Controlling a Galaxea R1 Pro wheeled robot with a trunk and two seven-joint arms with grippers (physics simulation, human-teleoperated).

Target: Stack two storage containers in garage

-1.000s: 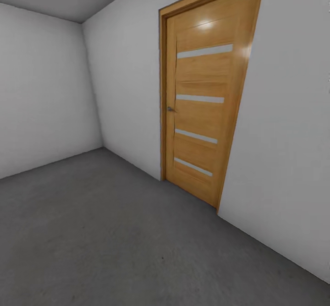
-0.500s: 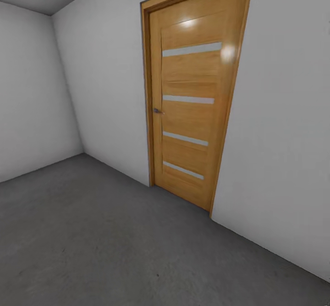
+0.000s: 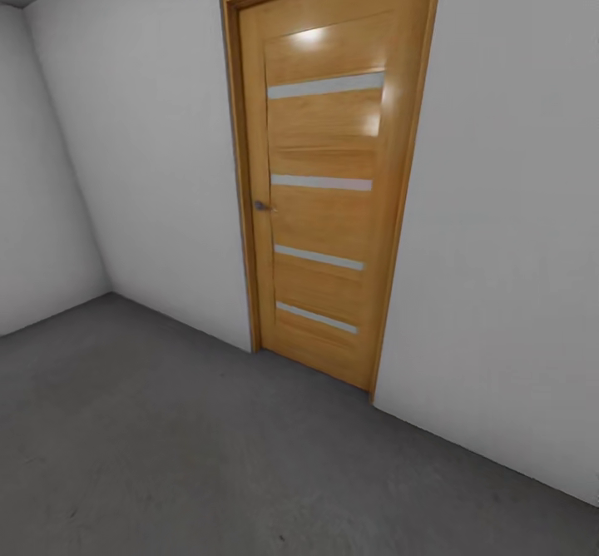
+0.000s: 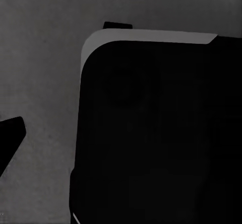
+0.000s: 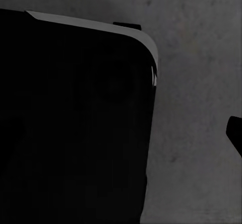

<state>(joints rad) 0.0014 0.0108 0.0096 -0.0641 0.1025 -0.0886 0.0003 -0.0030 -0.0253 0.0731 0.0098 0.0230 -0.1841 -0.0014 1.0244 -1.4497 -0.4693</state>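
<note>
I am in the garage, facing a white wall (image 3: 516,248) with a closed slatted light-wood door (image 3: 324,206). The dark grey concrete floor (image 3: 166,439) spreads out in front of me. The two storage containers are out of view. In the left wrist view a large black rounded part of my own body (image 4: 151,133) hangs over the grey floor (image 4: 40,58), with a small dark tip at the picture's edge. The right wrist view shows a similar black body part (image 5: 70,123) over mottled floor (image 5: 201,58). Neither view lets me read how the jaws stand.
The door has a small metal handle (image 3: 261,206) on its left side and several pale horizontal slats. A second white wall (image 3: 42,206) meets the door wall in a corner at the far left. Open concrete floor lies between me and both walls.
The whole head picture has shifted: the door sits further left and slightly larger, and the corner has slid toward the left edge. That is camera motion; nothing in the room moved.
</note>
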